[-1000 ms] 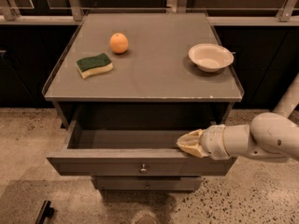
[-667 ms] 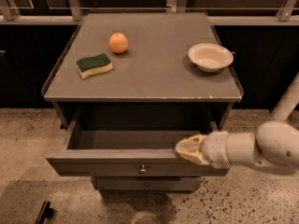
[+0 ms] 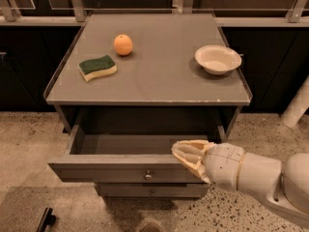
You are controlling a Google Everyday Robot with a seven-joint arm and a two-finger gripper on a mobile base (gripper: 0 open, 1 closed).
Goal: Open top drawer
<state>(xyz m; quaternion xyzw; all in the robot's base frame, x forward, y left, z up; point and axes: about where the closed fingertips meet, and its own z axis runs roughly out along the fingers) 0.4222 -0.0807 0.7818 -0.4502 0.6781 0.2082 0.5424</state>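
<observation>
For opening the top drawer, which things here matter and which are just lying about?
Job: top drawer, pulled out; its knob; claw at the drawer's front edge, right of the knob.
Lying about: orange, sponge, bowl on the cabinet top; lower drawer.

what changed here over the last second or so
The pincer rose and slid slightly left at the front edge of the top drawer, and its arm sank lower in view. No visible grab or release. The drawer stayed pulled out about as far; the orange, sponge and bowl stayed put on the cabinet top.
</observation>
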